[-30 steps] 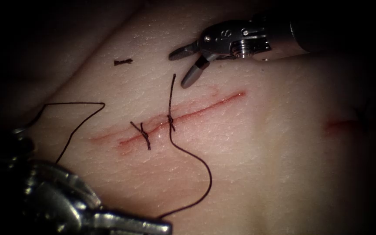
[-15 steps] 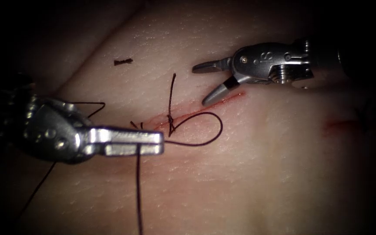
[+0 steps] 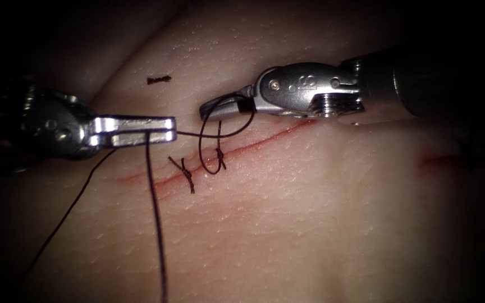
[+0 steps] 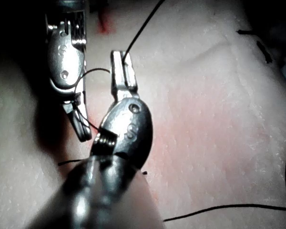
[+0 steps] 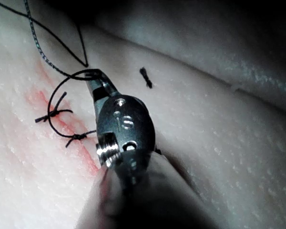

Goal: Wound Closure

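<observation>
The left tool's (image 3: 164,130) fingers are clenched on the thread (image 3: 154,213), gripping it near their tips; in the left wrist view the left tool (image 4: 123,71) shows the same pinch. From that grip one strand runs right toward the right tool and another drops away down the tissue (image 3: 321,213), so the hold seems meant to keep the long end taut and out of the way. A half second ago this tool sat lower, level with the cut; it is now above the cut's left part.

The right tool's (image 3: 220,106) fingers are closed but do not hold the short tail that rises from the second stitch (image 3: 219,152); a second ago they were spread and clear of the thread. A loop (image 3: 209,151) hangs round these fingers and down across the cut (image 3: 265,140), and the right wrist view shows the loop (image 5: 62,95) curling round the right tool (image 5: 96,83) beside both stitches. With the loop round it, the right tool has still to grasp the tail for a knot throw, I judge.

The first stitch (image 3: 182,174) lies left of the second, its ends cut short. A cut end (image 3: 158,79) of thread lies on the tissue above the cut. Red fluid (image 3: 442,161) marks the tissue far right. I cannot tell where the needle is; neither tool holds it.
</observation>
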{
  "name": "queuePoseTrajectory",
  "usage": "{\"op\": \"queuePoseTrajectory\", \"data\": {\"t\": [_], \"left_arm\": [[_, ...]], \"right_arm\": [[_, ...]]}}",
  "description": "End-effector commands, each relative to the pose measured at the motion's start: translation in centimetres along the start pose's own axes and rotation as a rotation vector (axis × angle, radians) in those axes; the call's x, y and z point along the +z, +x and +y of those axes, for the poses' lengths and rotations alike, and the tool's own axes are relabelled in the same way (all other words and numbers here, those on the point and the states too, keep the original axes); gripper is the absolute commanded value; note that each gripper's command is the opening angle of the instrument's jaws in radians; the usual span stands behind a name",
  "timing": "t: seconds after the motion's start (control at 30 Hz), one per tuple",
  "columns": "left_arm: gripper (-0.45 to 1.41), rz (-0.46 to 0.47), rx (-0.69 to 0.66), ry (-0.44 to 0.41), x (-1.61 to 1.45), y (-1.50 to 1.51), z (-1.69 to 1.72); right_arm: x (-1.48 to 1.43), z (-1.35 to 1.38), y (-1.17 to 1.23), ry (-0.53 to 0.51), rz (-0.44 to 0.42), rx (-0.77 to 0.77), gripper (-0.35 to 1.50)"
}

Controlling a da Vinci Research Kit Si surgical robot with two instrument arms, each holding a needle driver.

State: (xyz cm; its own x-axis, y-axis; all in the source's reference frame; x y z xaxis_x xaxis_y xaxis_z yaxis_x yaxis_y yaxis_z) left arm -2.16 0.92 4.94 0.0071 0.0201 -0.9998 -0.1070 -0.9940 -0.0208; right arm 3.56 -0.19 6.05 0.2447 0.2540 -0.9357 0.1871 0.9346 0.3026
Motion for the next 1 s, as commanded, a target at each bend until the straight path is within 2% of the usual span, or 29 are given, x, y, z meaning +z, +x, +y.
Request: {"op": "queuePoseTrajectory", "data": {"t": [0.03, 0.13, 0.23, 0.47, 0.8, 1.0], "left_arm": [[-0.45, 0.002, -0.002, -0.003, 0.03, -0.02, 0.06], [-0.45, 0.017, -0.003, -0.013, 0.04, 0.05, 0.11], [-0.45, 0.037, 0.001, -0.022, 0.1, 0.2, 0.11], [-0.45, 0.054, 0.01, -0.017, 0.09, 0.29, -0.1], [-0.45, 0.046, 0.013, -0.01, 0.01, -0.03, -0.3], [-0.45, -0.002, 0.034, 0.019, -0.05, -0.38, -0.49]], "right_arm": [[0.12, 0.06, -0.04, -0.008, 0.005, 0.002, -0.35], [0.17, 0.13, -0.05, -0.025, 0.009, -0.005, -0.35], [0.31, 0.15, -0.07, -0.031, 0.048, -0.004, -0.35], [0.62, -0.05, -0.11, 0.017, 0.103, -0.032, -0.35], [0.71, -0.24, -0.06, 0.091, 0.187, -0.06, -0.35], [0.77, -0.43, 0.03, 0.133, 0.222, -0.062, -0.35]]}}
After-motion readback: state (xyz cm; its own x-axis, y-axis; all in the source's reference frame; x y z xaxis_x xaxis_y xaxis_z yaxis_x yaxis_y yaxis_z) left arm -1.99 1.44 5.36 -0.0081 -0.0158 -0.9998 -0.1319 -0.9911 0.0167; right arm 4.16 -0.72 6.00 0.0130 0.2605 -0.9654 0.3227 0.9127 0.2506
